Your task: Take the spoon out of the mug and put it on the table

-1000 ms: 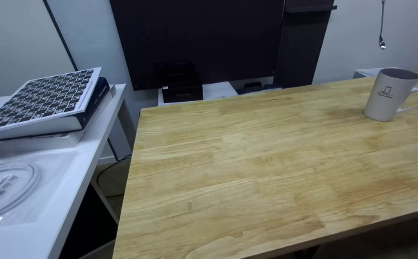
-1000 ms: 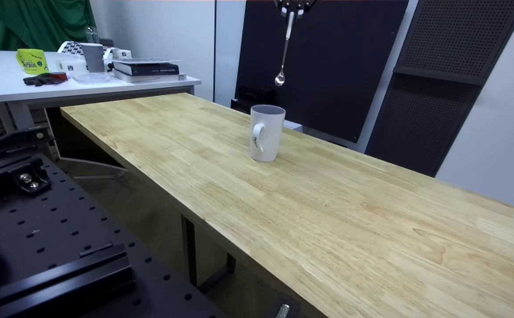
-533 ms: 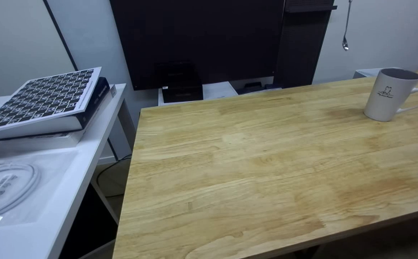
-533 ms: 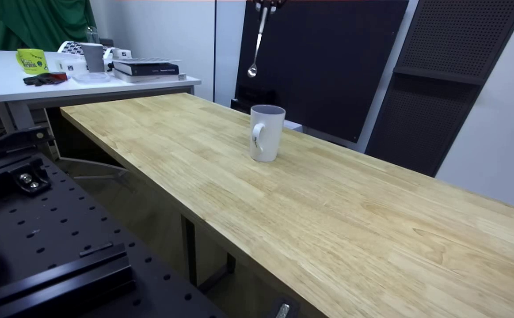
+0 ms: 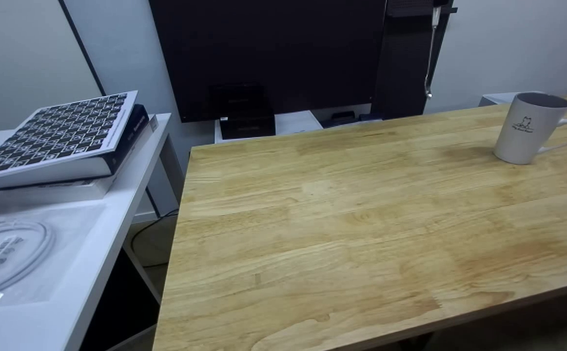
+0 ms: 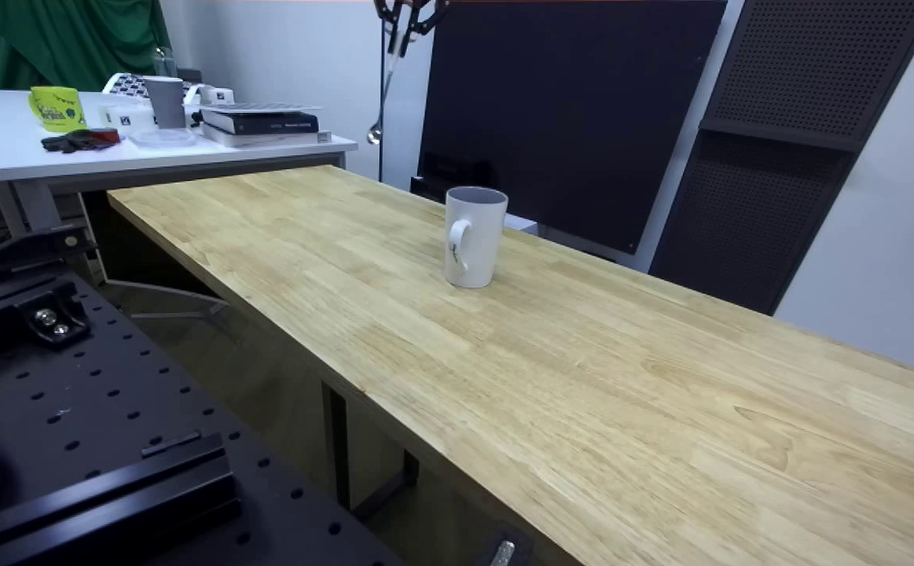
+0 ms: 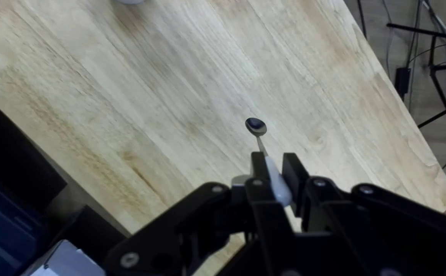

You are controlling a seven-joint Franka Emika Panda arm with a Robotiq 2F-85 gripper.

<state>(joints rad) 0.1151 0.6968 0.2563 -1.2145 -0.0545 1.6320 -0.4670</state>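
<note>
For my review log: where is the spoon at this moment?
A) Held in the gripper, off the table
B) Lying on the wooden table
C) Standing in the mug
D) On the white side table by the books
A: the gripper holds the spoon by its handle, and in both exterior views it hangs bowl-down, touching neither the mug nor the table.

In an exterior view, your spoon (image 5: 431, 52) hangs in the air, scoop end down. Your mug (image 5: 529, 129) stands toward the far right of the table (image 5: 351, 224), handle pointing right. On the left, a white desk (image 5: 90, 258) holds books (image 5: 61, 139) and a coiled cable (image 5: 47, 240).
</note>
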